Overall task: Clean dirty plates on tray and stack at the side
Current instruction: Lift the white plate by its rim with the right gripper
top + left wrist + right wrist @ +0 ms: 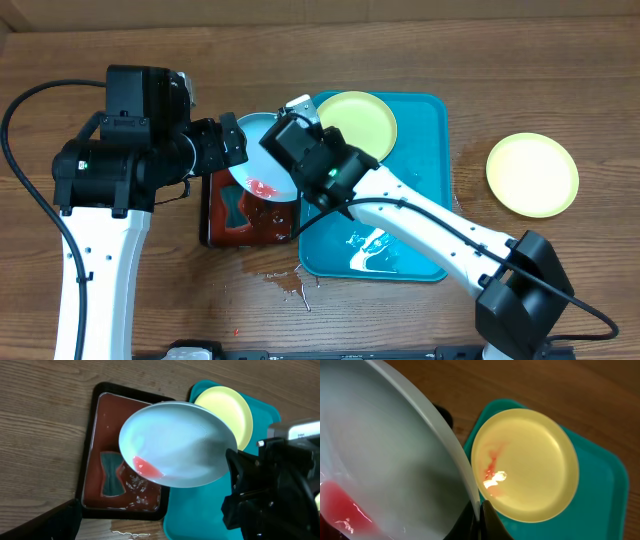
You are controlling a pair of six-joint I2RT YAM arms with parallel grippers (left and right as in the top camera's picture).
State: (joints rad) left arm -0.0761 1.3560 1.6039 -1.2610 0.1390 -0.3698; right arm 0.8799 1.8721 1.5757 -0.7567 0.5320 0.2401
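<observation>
One pale-blue-rimmed round plastic plate (255, 160) aloft at left, tilted over a small black-rimmed dark red tray (102, 430), red smear (145, 466) low in its white centre. Left gripper (236, 146) just beside it, wide open; right gripper (481, 510) clamped on its rim. Centre: a red-smeared yellow-green round plate (358, 122) in a corner of the large turquoise-blue plastic tray (425, 200). Far right: a second yellow-green plate (532, 174) flat on the wooden table (560, 70), well apart.
</observation>
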